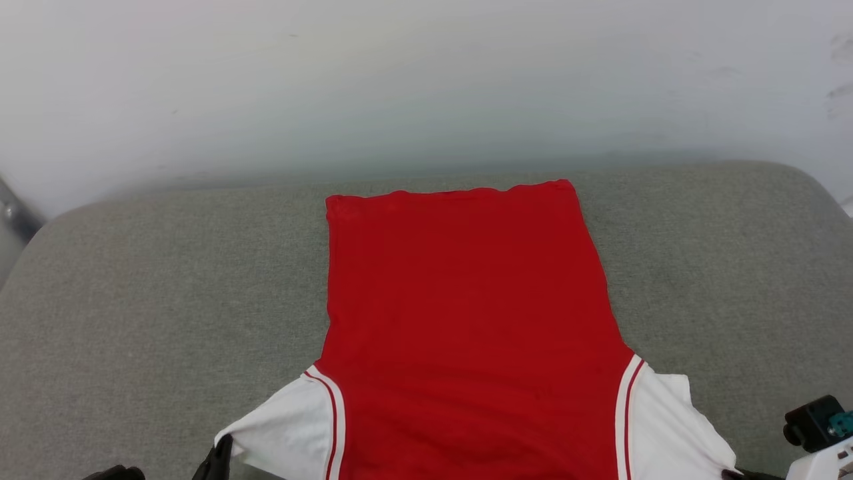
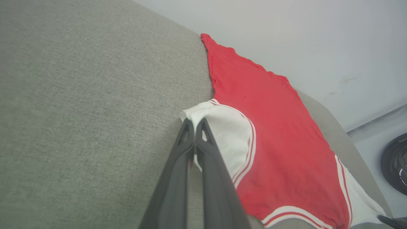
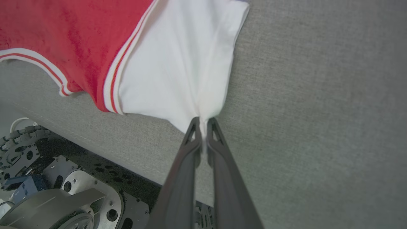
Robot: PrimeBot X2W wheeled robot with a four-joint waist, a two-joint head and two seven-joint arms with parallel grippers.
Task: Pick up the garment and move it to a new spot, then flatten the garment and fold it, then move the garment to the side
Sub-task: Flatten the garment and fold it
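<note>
Closest to us, at the near edge of the grey cushion (image 1: pixel 133 300), both pincers are closed on cloth. Our left pincer (image 2: pixel 194 122) pinches the tip of the left sleeve (image 1: pixel 286 420), its fingers pressed together with only a thin fold of white between them. Our right pincer (image 3: pixel 203 122) does the same on the right sleeve (image 1: pixel 673 413), which bunches into pleats running toward the grip. Below that edge, the right wrist view shows the robot's wheeled base (image 3: pixel 63 190).

The shirt (image 1: pixel 466 320) lies spread on the cushion, plain red side up, neck end toward us and near the near edge, sleeves fanned out toward the near corners. The red body runs away from us fairly smooth, narrowing toward the hem (image 1: pixel 453 193), which rests close to the far edge, just before the pale wall (image 1: pixel 400 80).

We judge this to be the flattening stage, and the risks start in the grips. Each holds only a little cloth, so a sharp tug could pull a sleeve free. Uneven pulling between the two arms would skew the body and wrinkle it. Drawing it further toward us could let the neck end slide off the near edge. Lifting too high would drag the hem back and undo the spread.
</note>
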